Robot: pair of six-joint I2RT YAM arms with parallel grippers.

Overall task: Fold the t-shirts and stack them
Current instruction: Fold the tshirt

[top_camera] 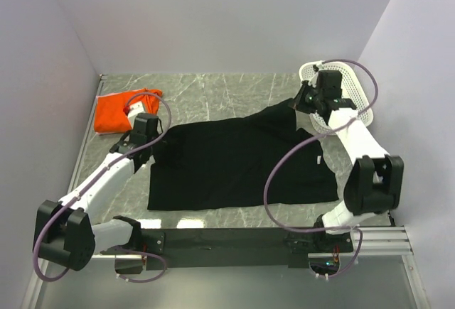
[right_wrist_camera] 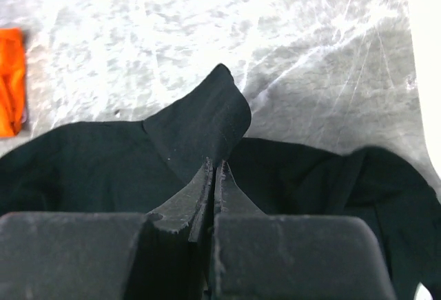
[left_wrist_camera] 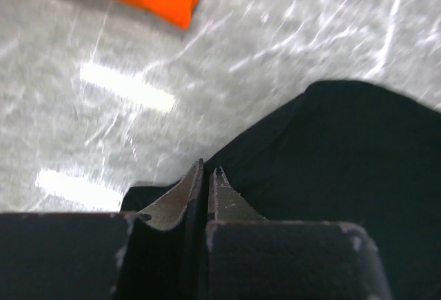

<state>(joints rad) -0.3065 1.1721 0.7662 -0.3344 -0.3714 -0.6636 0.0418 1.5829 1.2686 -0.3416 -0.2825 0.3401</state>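
Marble table (top_camera: 213,89) | left claw (left_wrist_camera: 207,172), right claw (right_wrist_camera: 215,165) clamped on black shirt (top_camera: 234,167) | basket (top_camera: 353,85) in overhead and right wrist views

**Black, orange and veined grey**

The black t-shirt (top_camera: 242,163) is one plain dark colour, and the orange t-shirt (top_camera: 114,116) is bright and plain too, with no print showing on either. The table (top_camera: 213,89) is grey marble streaked with white veins. The basket (top_camera: 355,85) is white mesh. The left arm (top_camera: 106,177) and right arm (top_camera: 352,135) are white with black joints and purple cables (top_camera: 274,181). The walls (top_camera: 213,18) are pale lilac-grey.
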